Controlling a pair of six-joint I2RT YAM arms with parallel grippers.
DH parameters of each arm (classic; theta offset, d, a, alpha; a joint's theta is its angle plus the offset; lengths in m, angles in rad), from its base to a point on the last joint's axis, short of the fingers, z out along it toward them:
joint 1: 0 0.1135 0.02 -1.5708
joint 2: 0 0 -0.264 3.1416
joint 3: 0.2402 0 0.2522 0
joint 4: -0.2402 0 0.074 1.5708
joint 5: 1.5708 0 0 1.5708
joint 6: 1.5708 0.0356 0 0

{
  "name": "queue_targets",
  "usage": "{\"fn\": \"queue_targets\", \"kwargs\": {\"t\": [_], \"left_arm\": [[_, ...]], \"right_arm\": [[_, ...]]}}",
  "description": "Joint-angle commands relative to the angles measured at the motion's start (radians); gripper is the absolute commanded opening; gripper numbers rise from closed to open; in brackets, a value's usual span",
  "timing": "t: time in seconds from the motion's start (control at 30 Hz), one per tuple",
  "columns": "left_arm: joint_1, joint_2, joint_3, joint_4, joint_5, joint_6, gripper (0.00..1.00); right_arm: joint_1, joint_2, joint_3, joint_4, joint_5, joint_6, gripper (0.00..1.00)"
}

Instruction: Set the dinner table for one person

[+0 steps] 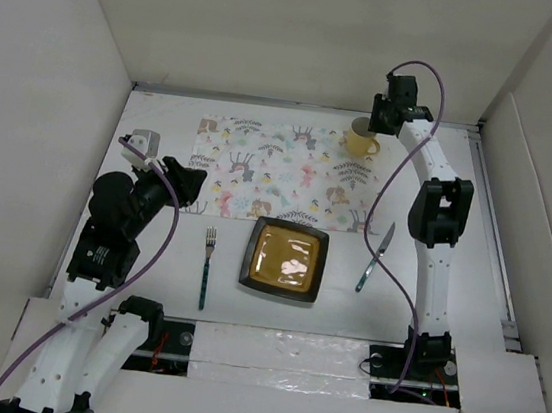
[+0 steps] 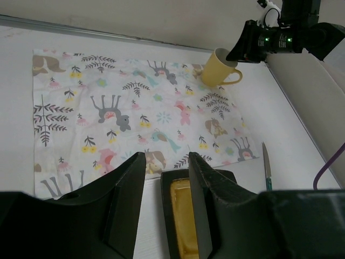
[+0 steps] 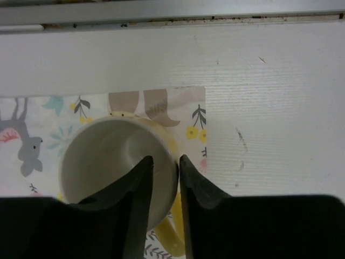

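The white dinner table (image 1: 146, 281) bears a placemat (image 1: 280, 172) printed with animals and leaves. A yellow mug (image 1: 362, 144) stands upright on the mat's far right corner. My right gripper (image 1: 374, 126) is above it. In the right wrist view the right gripper (image 3: 166, 159) has one finger inside the mug (image 3: 108, 162) and one outside, close on the wall by the handle. A dark square plate (image 1: 285, 258) with an amber centre lies in front of the mat, with a teal-handled fork (image 1: 206, 268) left of it and a knife (image 1: 374, 259) right of it. My left gripper (image 1: 193, 188) is open and empty.
A small grey camera (image 1: 146, 140) sits on the left arm. White panels wall the table on three sides. In the left wrist view the left gripper (image 2: 166, 156) points over the plate (image 2: 168, 216) toward the placemat (image 2: 135, 108), mug (image 2: 215, 73) and knife (image 2: 266, 167).
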Motion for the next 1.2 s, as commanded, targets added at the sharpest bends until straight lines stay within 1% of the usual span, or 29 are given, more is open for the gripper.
{"fn": "queue_targets", "kwargs": {"t": [0.0, 0.03, 0.07, 0.13, 0.17, 0.23, 0.27, 0.3, 0.4, 0.43, 0.47, 0.5, 0.53, 0.57, 0.6, 0.63, 0.67, 0.73, 0.77, 0.8, 0.83, 0.87, 0.9, 0.93, 0.97, 1.0, 1.03, 1.1, 1.17], "left_arm": [[0.005, -0.001, -0.006, 0.036, 0.011, 0.005, 0.35], [0.005, -0.004, -0.006, 0.037, 0.014, 0.005, 0.35], [0.005, -0.004, -0.006, 0.039, 0.012, 0.005, 0.35], [0.005, -0.003, -0.006, 0.039, 0.011, 0.004, 0.35], [0.005, -0.004, -0.006, 0.036, 0.011, 0.004, 0.35], [0.005, -0.009, -0.007, 0.037, 0.014, 0.004, 0.35], [0.005, -0.01, -0.007, 0.04, 0.011, 0.004, 0.35], [0.005, -0.01, -0.007, 0.039, 0.011, 0.004, 0.35], [0.005, -0.012, -0.007, 0.04, 0.02, 0.002, 0.35], [0.005, -0.015, -0.007, 0.043, 0.021, 0.002, 0.35], [0.005, -0.015, -0.007, 0.039, 0.021, 0.002, 0.34], [0.005, -0.016, -0.007, 0.037, 0.018, 0.002, 0.33], [0.005, -0.021, -0.007, 0.039, 0.02, 0.002, 0.28], [0.005, -0.026, -0.007, 0.04, 0.02, 0.002, 0.15], [0.005, -0.03, -0.004, 0.04, 0.014, 0.002, 0.07], [0.005, -0.035, -0.006, 0.037, 0.002, 0.001, 0.01], [0.005, -0.035, -0.004, 0.033, -0.005, 0.001, 0.0], [0.005, -0.035, -0.004, 0.033, 0.001, 0.001, 0.0], [0.005, -0.036, -0.004, 0.037, 0.011, 0.001, 0.0], [0.005, -0.038, -0.004, 0.04, 0.014, 0.001, 0.0], [0.005, -0.03, -0.004, 0.039, 0.017, 0.001, 0.0], [0.005, -0.027, -0.004, 0.037, 0.015, 0.001, 0.04], [0.005, -0.023, -0.004, 0.037, 0.018, 0.001, 0.09], [0.005, -0.03, -0.004, 0.039, 0.029, 0.001, 0.18], [0.005, -0.03, -0.004, 0.039, 0.029, 0.001, 0.21], [0.005, -0.033, -0.004, 0.04, 0.026, 0.001, 0.23], [0.005, -0.036, -0.003, 0.04, 0.023, 0.002, 0.25], [0.005, -0.035, -0.001, 0.034, 0.012, 0.001, 0.26], [0.005, -0.038, -0.004, 0.04, 0.02, -0.001, 0.27]], "right_arm": [[-0.01, -0.071, -0.015, 0.128, -0.049, 0.021, 0.36], [-0.021, -0.082, -0.009, 0.122, -0.058, 0.025, 0.43], [-0.021, -0.089, -0.009, 0.121, -0.059, 0.025, 0.43], [-0.021, -0.103, -0.002, 0.118, -0.059, 0.025, 0.5], [-0.03, -0.109, 0.002, 0.112, -0.057, 0.025, 0.53], [-0.03, -0.141, 0.011, 0.096, -0.101, 0.024, 0.57], [-0.03, -0.161, 0.001, 0.097, -0.1, 0.022, 0.58], [-0.03, -0.215, -0.018, 0.105, -0.095, 0.019, 0.58], [-0.03, -0.333, -0.168, 0.179, -0.123, 0.021, 0.59], [-0.021, -0.444, -0.232, 0.253, -0.126, 0.021, 0.58], [-0.021, -0.509, -0.403, 0.297, -0.128, 0.022, 0.56], [-0.007, -0.575, -0.498, 0.35, -0.129, 0.027, 0.5], [0.008, -0.709, -0.597, 0.446, -0.14, 0.041, 0.31], [0.019, -0.78, -0.816, 0.513, -0.163, 0.054, 0.19], [0.033, -0.842, -0.929, 0.586, -0.213, 0.094, 0.09], [0.051, -0.958, -1.032, 0.711, -0.241, 0.111, 0.0], [0.101, -1.008, -1.222, 0.758, -0.253, 0.127, 0.0], [0.164, -1.086, -1.378, 0.834, -0.255, 0.16, 0.0], [0.221, -1.146, -1.442, 0.835, -0.25, 0.168, 0.0], [0.243, -1.172, -1.543, 0.826, -0.264, 0.179, 0.0], [0.261, -1.204, -1.587, 0.771, -0.263, 0.185, 0.0], [0.281, -1.236, -1.631, 0.755, -0.256, 0.191, 0.0], [0.315, -1.304, -1.677, 0.738, -0.255, 0.211, 0.03], [0.345, -1.368, -1.796, 0.696, -0.258, 0.244, 0.3], [0.346, -1.369, -1.797, 0.695, -0.258, 0.245, 0.31], [0.376, -1.416, -1.834, 0.694, -0.284, 0.281, 0.41], [0.39, -1.437, -1.878, 0.659, -0.287, 0.291, 0.55], [0.415, -1.464, -1.903, 0.599, -0.261, 0.333, 0.64], [0.439, -1.465, -1.947, 0.623, -0.27, 0.358, 0.66]]}}
